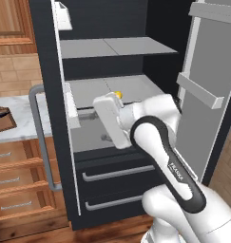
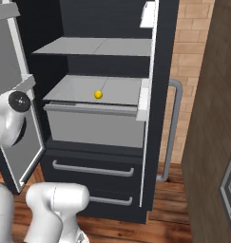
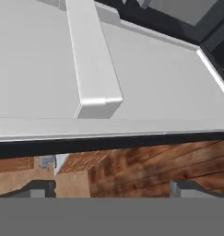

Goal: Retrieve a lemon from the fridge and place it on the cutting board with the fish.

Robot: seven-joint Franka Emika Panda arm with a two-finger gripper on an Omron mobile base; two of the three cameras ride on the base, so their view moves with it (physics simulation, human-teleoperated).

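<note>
The fridge point(image 1: 112, 28) stands with both doors open. The lemon point(image 1: 118, 94), small and bright yellow, lies on the grey middle shelf above the crisper box, and it is seen again as the lemon point(image 2: 98, 94) from the other side. My white hand point(image 1: 109, 119) hangs in front of that shelf, below and just left of the lemon, apart from it. The gripper point(image 3: 112, 189) is open with nothing between its fingertips point(image 3: 37, 189); it faces a grey door panel with a bin rail. A corner of the dark cutting board point(image 1: 2, 118) lies on the counter at far left; the dark fish on it is partly in view.
The right fridge door point(image 1: 207, 90) with its bin rail stands open close beside my arm. The left door edge point(image 1: 64, 99) and its grey bar handle point(image 1: 38, 137) stand between the shelves and the marble counter point(image 1: 22, 114). Two black drawers point(image 2: 93, 168) sit below, above the wood floor.
</note>
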